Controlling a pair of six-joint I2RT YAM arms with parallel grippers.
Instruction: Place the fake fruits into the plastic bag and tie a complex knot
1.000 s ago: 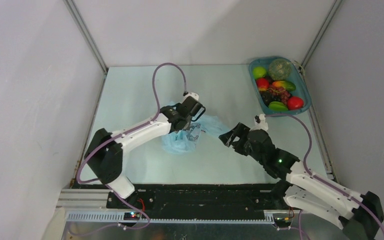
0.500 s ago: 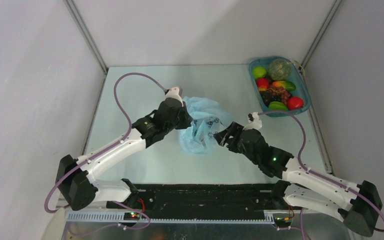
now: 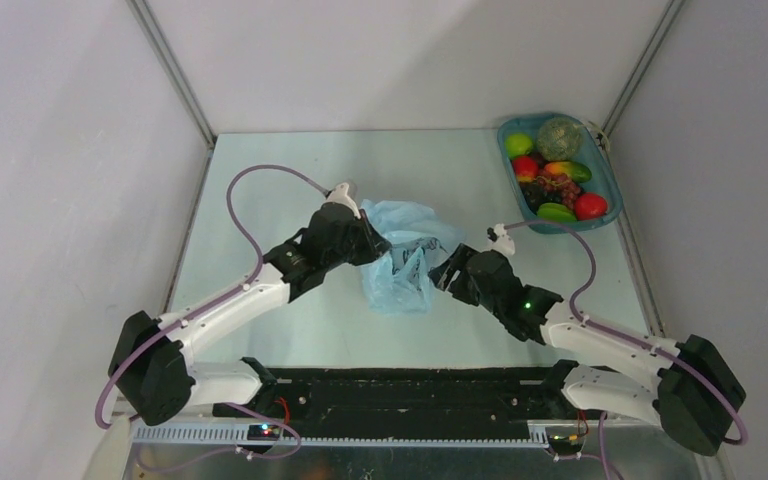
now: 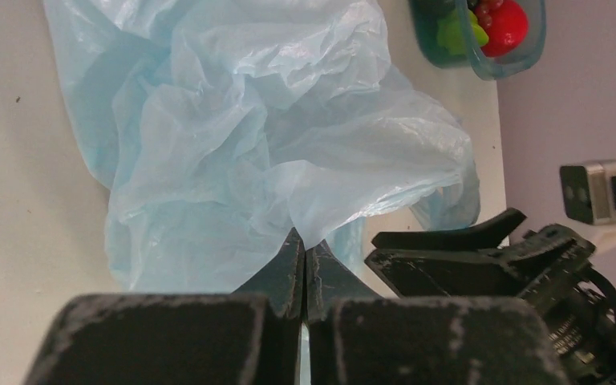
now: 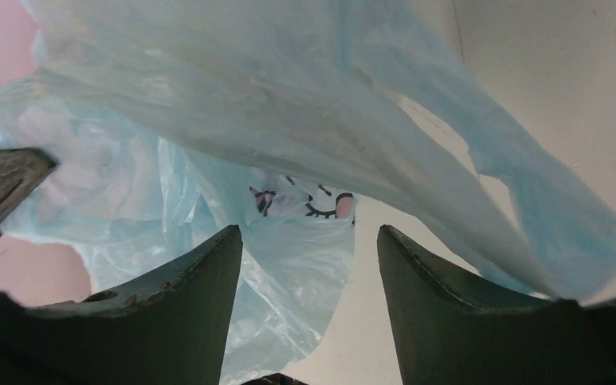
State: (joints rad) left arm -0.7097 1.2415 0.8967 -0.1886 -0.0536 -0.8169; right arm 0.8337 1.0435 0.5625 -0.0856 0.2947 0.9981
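Note:
The light-blue plastic bag point(image 3: 400, 262) hangs crumpled at the middle of the table, its dark-and-red printed mark point(image 5: 305, 204) facing the right wrist view. My left gripper point(image 4: 305, 241) is shut on a fold of the bag's film point(image 4: 257, 144) and holds it up. My right gripper point(image 5: 306, 241) is open at the bag's right side, with a lower flap of film lying between its fingers point(image 5: 208, 273) without being pinched. The fake fruits point(image 3: 556, 180), red, lime green, orange and a dark grape bunch, lie in the tray at the back right. No knot shows.
The teal oval tray point(image 3: 611, 196) stands by the right wall and also holds a round green textured ball point(image 3: 560, 133). White enclosure walls close in on three sides. Both arm bases sit on the black rail point(image 3: 400, 395) at the near edge.
My left arm has swung round and carried the bag up and to the right. My right gripper has advanced left to the bag, and its jaws have narrowed somewhat.

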